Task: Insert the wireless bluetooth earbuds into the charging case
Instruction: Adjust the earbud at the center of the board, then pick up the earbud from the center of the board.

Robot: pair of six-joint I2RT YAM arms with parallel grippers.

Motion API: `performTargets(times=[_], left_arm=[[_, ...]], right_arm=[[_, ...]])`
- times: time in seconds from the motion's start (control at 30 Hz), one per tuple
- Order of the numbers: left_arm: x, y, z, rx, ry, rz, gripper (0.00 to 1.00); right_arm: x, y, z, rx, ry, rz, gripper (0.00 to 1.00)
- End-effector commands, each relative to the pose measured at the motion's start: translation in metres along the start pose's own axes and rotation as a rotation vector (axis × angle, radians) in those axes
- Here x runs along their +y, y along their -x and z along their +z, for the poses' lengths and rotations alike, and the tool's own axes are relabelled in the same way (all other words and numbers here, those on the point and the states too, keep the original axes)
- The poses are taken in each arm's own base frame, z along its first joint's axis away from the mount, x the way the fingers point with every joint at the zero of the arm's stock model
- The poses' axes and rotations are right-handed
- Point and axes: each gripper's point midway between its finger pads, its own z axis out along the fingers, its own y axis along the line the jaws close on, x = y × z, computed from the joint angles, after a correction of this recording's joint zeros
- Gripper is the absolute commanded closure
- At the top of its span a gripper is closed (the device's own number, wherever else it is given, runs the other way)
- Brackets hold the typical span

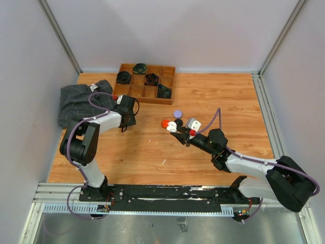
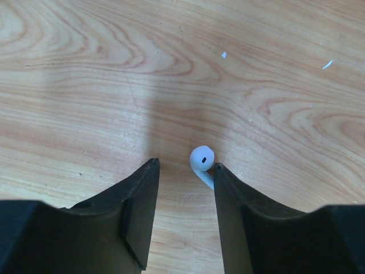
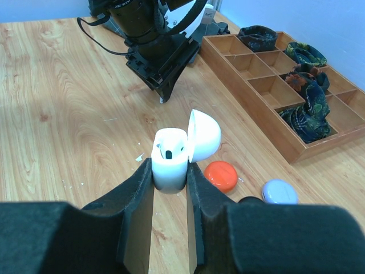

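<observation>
A white earbud (image 2: 202, 160) lies on the wooden table, right at the tips of my left gripper (image 2: 185, 165). Its stem touches the right-hand finger (image 2: 234, 200). The jaws stand apart around it, open and not clamped on it. My right gripper (image 3: 169, 174) is shut on a white charging case (image 3: 170, 162), held upright with its lid (image 3: 204, 136) flipped open. Something white with a dark hole sits in the case's slot. In the top view the left gripper (image 1: 127, 119) is left of centre and the case (image 1: 174, 126) sits mid-table.
An orange-red round case (image 3: 221, 175), a lilac one (image 3: 279, 192) and a black one (image 1: 179, 122) lie beside the right gripper. A small grey-white camera (image 1: 193, 123) is mounted on the right wrist. A wooden compartment tray (image 1: 144, 91) stands at the back, with a dark cloth (image 1: 81, 101) to its left.
</observation>
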Motion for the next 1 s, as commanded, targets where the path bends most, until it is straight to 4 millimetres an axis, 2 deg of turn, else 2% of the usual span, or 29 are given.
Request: performTargets(times=[0.0,0.2,0.6,0.97], left_arm=[[0.015,-0.011,-0.006,0.044,0.046,0.039,0.53],[0.023,-0.006,-0.010,0.049,0.085,0.089,0.56],[-0.004,0.013,-0.002,0.065,0.012,0.121,0.59],[-0.004,-0.006,0.010,0.159,0.028,0.156,0.70]], right_arm=[[-0.001,0.007,0.001,-0.038,-0.003,-0.004,0.99],[0.000,0.008,0.001,-0.038,0.003,-0.001,0.99],[0.000,0.003,0.002,-0.026,0.003,0.003,0.99],[0.000,0.002,0.003,-0.021,0.001,0.004,0.99]])
